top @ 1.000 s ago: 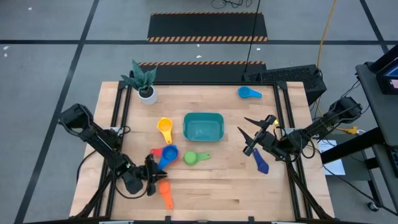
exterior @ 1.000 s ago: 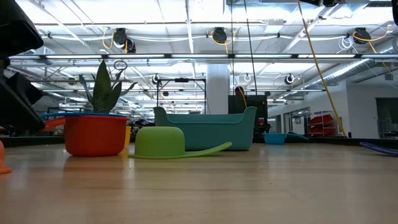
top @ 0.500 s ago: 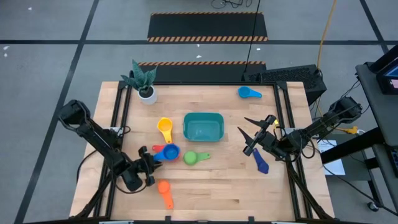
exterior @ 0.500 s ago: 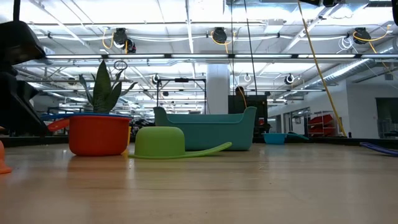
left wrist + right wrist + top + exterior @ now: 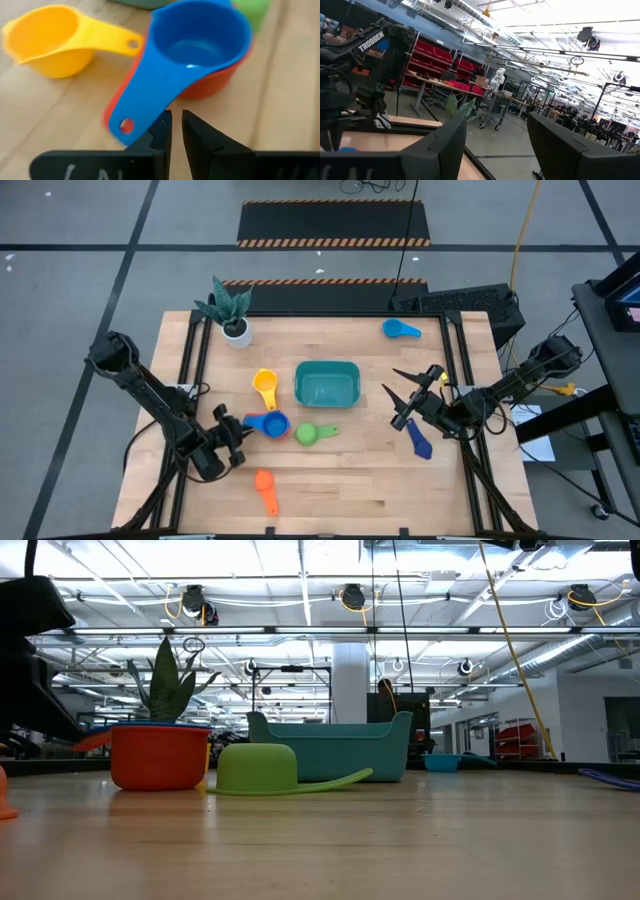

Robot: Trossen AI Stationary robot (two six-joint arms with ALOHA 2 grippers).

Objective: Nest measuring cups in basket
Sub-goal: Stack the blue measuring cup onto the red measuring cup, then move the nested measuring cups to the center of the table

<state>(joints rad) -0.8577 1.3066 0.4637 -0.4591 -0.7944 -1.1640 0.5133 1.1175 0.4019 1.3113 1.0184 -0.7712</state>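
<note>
A blue measuring cup (image 5: 200,45) sits nested in a red one (image 5: 210,85) on the table, near the teal basket (image 5: 326,383). Both handles point toward my left gripper (image 5: 176,131). It is shut, slants down, and its tips are at the blue handle's free end (image 5: 127,125). Around them lie a yellow cup (image 5: 264,385), a green cup (image 5: 308,434), which is mouth down in the low view, and an orange cup (image 5: 264,485). My right gripper (image 5: 410,395) hangs open and raised above a dark blue cup (image 5: 418,438). My left gripper's shut fingertips (image 5: 162,125) stand a little above the table, right beside the free end of the blue cup's handle (image 5: 131,131). They come slanting down from the table's near left. I cannot tell whether they touch the handle. Both nested cups rest on the table.
A light blue cup (image 5: 400,330) lies at the far right of the table. A potted plant (image 5: 232,315) stands at the far left corner. The basket (image 5: 330,745) holds nothing that I can see. Bare wood lies along the near edge, right of the orange cup.
My left gripper has drawn away from the orange cup, going toward the table's far edge and up to the handles of the red and blue cups. It has tipped to a flatter slant and stayed shut. The orange cup now lies uncovered on the table.
</note>
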